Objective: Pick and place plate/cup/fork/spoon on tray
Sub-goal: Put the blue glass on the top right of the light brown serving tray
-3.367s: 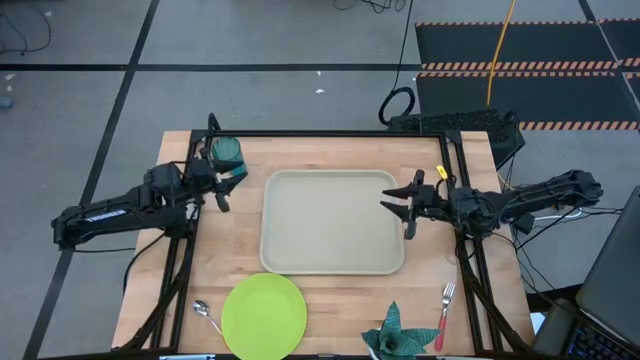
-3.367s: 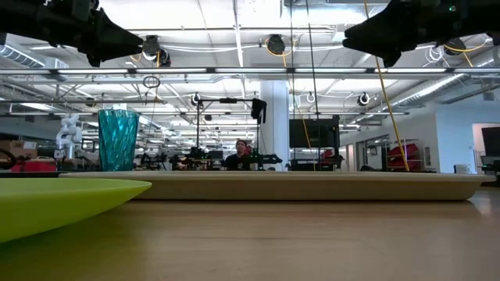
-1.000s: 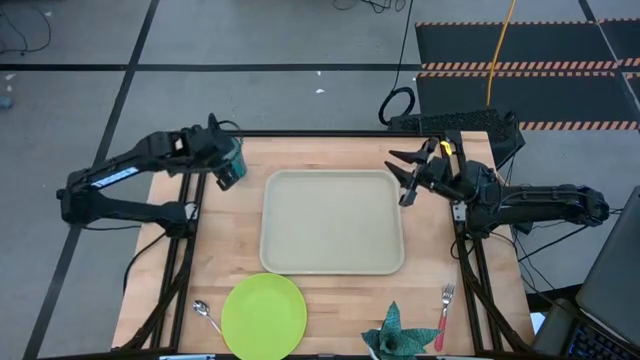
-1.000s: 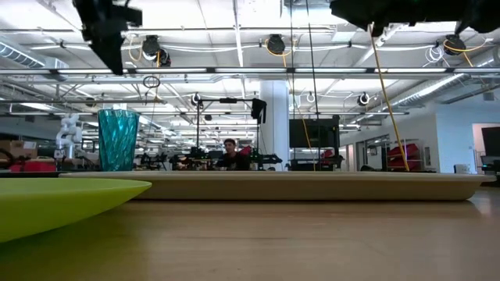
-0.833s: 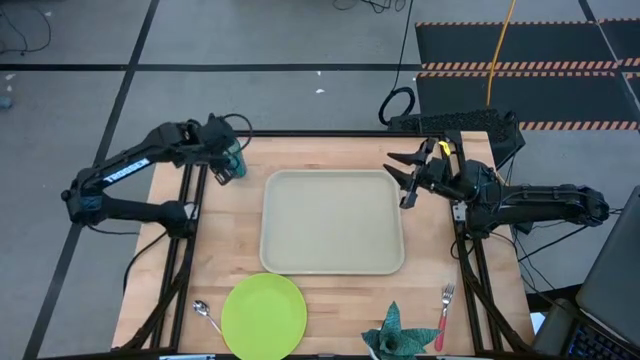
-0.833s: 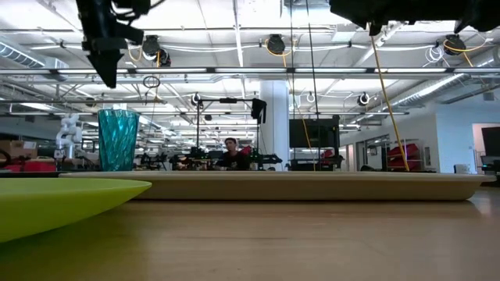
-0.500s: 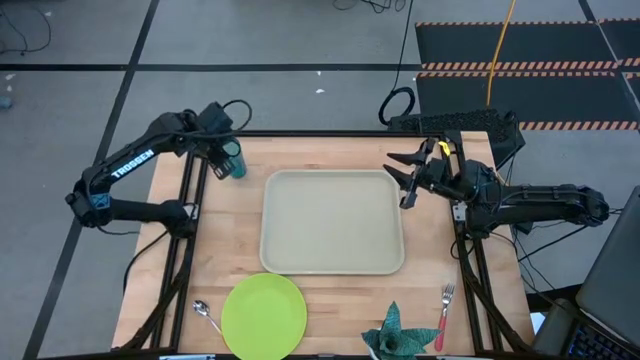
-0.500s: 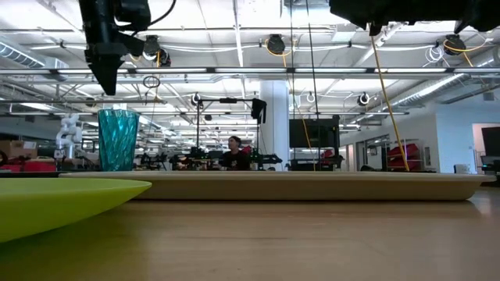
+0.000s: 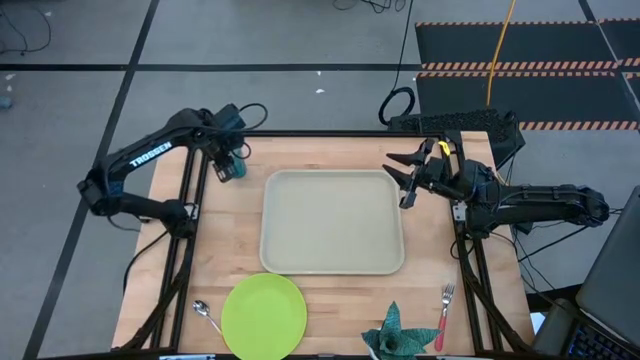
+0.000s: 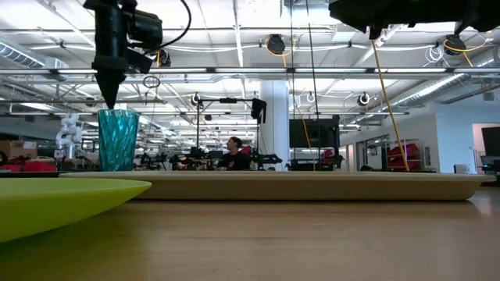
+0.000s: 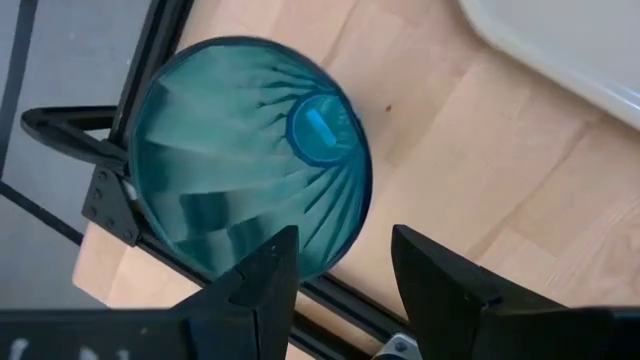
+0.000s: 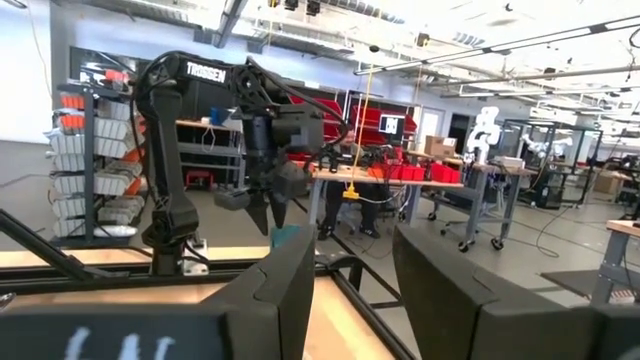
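Note:
The teal tumbler cup point(image 9: 233, 167) stands upright on its base at the table's far left corner; it also shows in the low view point(image 10: 118, 140) and the left wrist view point(image 11: 250, 160). My left gripper point(image 9: 228, 155) points straight down just above the cup's rim point(image 10: 109, 101), open point(image 11: 340, 250) and touching nothing. My right gripper point(image 9: 402, 182) hovers open and empty point(image 12: 355, 250) above the far right corner of the beige tray point(image 9: 332, 222). The lime-green plate point(image 9: 264, 315), the spoon point(image 9: 205, 314) and the fork point(image 9: 443, 308) lie near the front edge.
A spiky teal leafy object point(image 9: 392, 335) sits at the front edge between plate and fork. A black frame rail point(image 11: 70, 135) runs along the table's edge beside the cup. Bare wood lies between the cup and the tray. A person point(image 10: 233, 152) sits far behind the table.
My left gripper has tipped until it points straight down and has gone down toward the cup's rim, while the arm has risen and swung toward the far edge. The cup has stayed in place. My right arm has risen and shifted a little.

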